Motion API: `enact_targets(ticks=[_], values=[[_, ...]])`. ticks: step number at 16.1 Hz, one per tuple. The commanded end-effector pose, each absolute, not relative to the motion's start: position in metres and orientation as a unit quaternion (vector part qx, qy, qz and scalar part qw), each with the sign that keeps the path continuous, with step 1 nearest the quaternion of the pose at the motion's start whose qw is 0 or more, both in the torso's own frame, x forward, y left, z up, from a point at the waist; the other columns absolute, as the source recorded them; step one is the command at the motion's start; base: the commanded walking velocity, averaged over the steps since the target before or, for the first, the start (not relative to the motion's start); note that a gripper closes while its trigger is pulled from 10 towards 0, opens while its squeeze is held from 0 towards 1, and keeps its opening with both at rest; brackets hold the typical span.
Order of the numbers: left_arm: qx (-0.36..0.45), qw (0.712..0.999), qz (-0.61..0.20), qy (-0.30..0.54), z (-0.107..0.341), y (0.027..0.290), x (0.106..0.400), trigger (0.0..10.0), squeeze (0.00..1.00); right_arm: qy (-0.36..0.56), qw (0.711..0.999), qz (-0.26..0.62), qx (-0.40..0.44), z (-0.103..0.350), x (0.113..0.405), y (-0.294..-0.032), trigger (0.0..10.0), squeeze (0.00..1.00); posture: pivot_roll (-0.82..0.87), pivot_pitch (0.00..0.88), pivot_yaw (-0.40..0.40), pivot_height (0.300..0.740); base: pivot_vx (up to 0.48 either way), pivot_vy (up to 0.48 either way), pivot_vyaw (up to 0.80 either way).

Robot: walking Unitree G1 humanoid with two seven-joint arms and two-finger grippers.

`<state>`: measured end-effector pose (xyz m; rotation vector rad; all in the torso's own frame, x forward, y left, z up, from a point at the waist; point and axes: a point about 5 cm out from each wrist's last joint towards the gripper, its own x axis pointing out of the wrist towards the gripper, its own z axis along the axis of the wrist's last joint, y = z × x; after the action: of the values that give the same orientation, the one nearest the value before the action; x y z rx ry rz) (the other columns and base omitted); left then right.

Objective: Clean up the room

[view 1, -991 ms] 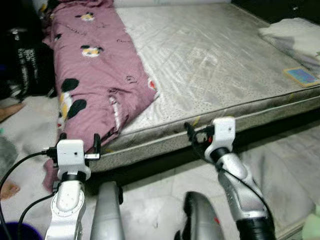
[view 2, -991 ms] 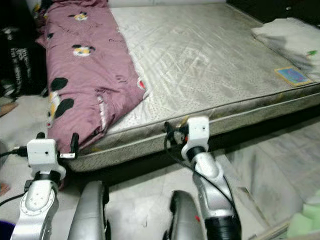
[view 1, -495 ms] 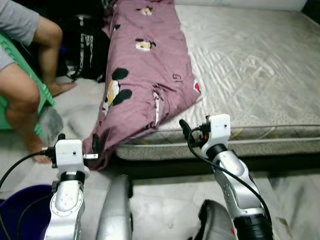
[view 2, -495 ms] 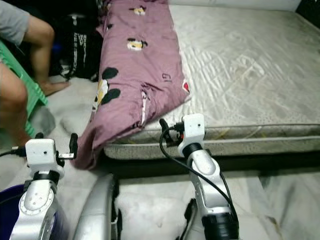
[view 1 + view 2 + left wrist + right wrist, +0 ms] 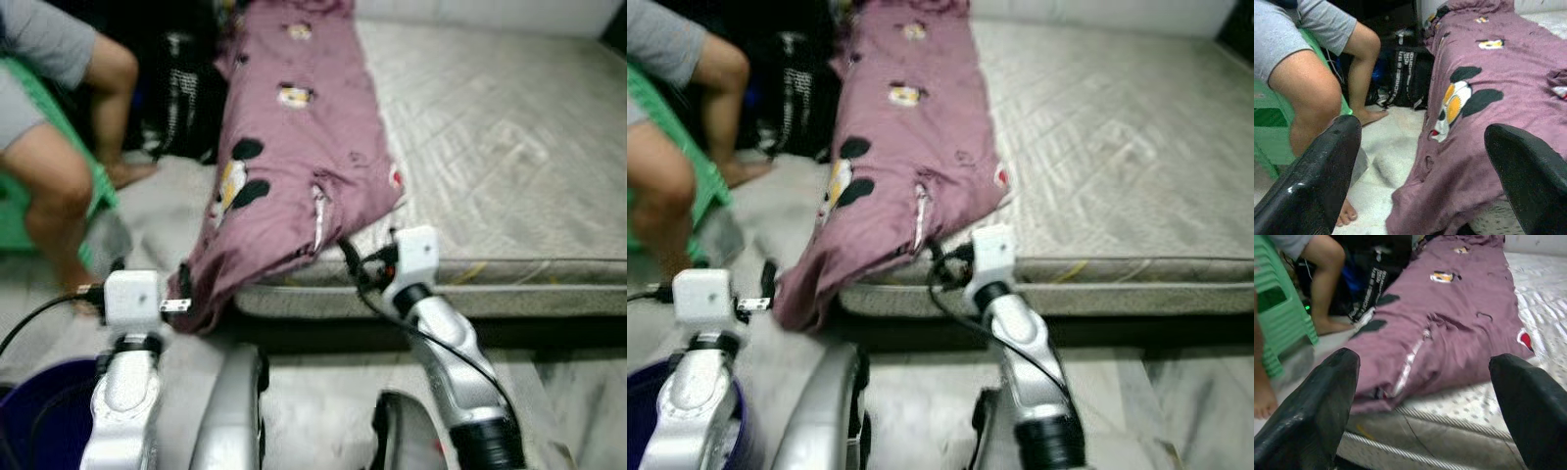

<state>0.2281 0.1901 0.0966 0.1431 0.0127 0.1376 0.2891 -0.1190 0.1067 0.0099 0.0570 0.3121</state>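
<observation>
Blanket (image 5: 294, 147): purple, cartoon-printed, lies along the side of the mattress (image 5: 509, 157) nearest the seated person (image 5: 59, 166). Long axis runs directly away from both pincers, from a bunched lower corner at the mattress edge up toward the far end of the bed. That lower corner spills over the edge and droops toward the floor.

Left pincer (image 5: 1425, 161): fingers spread wide, nothing held. Hanging corner sits straight ahead of it and close, framed between the two fingers in the left wrist view.

Right pincer (image 5: 1425, 396): also wide open and empty. Blanket's lower hem lies ahead and a little toward the left-arm side; bare mattress edge directly under its line of sight.

Judgement: both arms are within similar reach of the near hem, left nearer the drooping corner, right nearer the part on the mattress. Any grasp should come at the near short edge, across the long axis. Head views are blurred, so fine folds are uncertain.
</observation>
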Motion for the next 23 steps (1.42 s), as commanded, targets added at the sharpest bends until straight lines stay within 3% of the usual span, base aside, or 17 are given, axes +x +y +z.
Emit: enact_targets(ticks=[1, 6, 18, 23], values=[[0.069, 0.996, 0.056, 0.014, 0.0947, 0.187, 0.2282, 10.0, 0.0, 0.037, 0.989, 0.142, 0.005, 0.1023, 0.2883, -0.1261, 10.0, 0.0, 0.05, 0.056, -0.06, 0.564, 0.0, 0.0, 0.0], [0.067, 0.996, 0.053, 0.012, 0.0951, 0.1867, 0.2289, 10.0, 0.0, 0.037, 0.989, 0.141, 0.004, 0.1021, 0.2893, -0.1259, 10.0, 0.0, 0.05, 0.053, -0.062, 0.564, 0.0, 0.0, 0.0], [0.061, 0.997, 0.047, 0.009, 0.096, 0.1848, 0.2305, 10.0, 0.0, 0.04, 0.989, 0.139, -0.004, 0.1008, 0.2911, -0.1265, 10.0, 0.0, 0.05, 0.057, -0.063, 0.564, 0.357, 0.0, 0.0], [0.067, 0.996, 0.052, 0.011, 0.0954, 0.1858, 0.2315, 10.0, 0.0, 0.041, 0.99, 0.136, -0.005, 0.0998, 0.2922, -0.1279, 10.0, 0.0, 0.04, 0.053, -0.061, 0.564, 0.052, 0.0, 0.0]])
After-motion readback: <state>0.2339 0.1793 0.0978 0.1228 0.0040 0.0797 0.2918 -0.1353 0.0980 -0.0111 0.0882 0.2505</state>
